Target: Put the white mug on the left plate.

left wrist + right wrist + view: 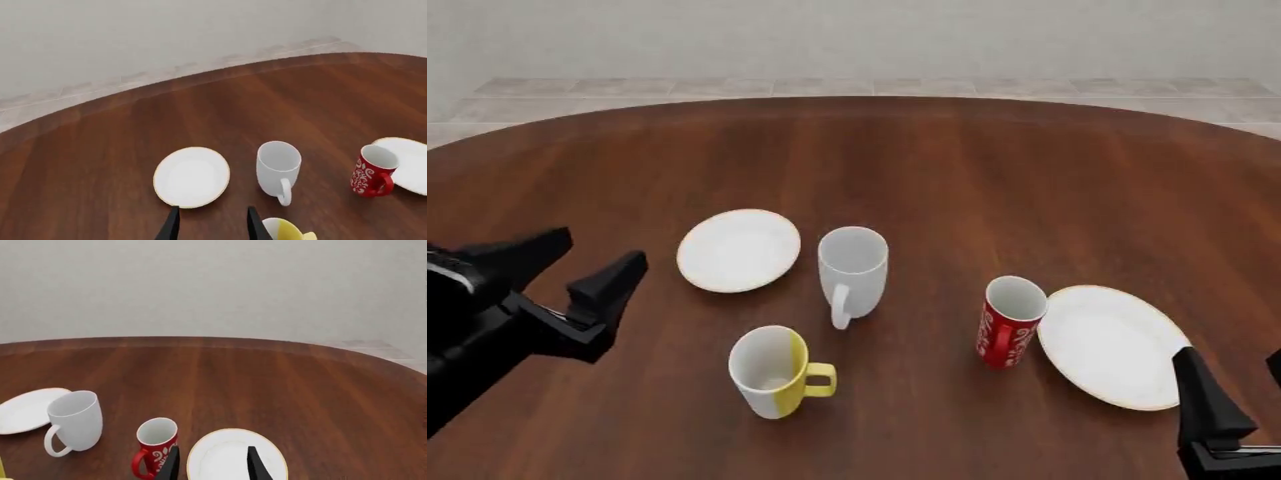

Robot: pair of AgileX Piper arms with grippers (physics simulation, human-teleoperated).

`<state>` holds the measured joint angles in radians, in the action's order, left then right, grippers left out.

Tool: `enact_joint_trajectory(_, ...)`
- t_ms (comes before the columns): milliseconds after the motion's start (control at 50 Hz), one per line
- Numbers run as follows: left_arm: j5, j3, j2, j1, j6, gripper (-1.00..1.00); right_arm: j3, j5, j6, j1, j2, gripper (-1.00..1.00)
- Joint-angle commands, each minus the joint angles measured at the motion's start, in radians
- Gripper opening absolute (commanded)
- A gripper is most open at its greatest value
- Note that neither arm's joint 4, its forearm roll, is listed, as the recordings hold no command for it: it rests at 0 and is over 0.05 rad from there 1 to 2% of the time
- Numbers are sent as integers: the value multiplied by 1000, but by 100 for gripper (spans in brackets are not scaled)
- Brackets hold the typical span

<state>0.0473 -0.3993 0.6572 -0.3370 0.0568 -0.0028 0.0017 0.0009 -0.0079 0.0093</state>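
Note:
The white mug [851,265] stands upright near the table's middle, handle toward the near side; the wrist views also show the white mug [278,170] [75,422]. Just to its left lies the left plate [739,250] [192,176] [27,410], small, white, gold-rimmed and bare. My left gripper [598,255] [213,225] hovers open at the left, short of the plate, holding nothing. My right gripper [1234,385] [212,467] is open at the near right corner, over the edge of the larger plate.
A white-and-yellow mug [777,372] [287,231] stands near the front, below the white mug. A red mug [1012,320] [372,171] [155,445] sits beside the larger gold-rimmed plate [1110,345] [410,162] [220,450] on the right. The round wooden table [961,170] stretches back to a pale wall.

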Motion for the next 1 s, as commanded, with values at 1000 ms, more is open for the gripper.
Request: enact_joint_trajectory(1000,-62,-325,495,-166,-66,100,-7,3,1,-10,-8,100)
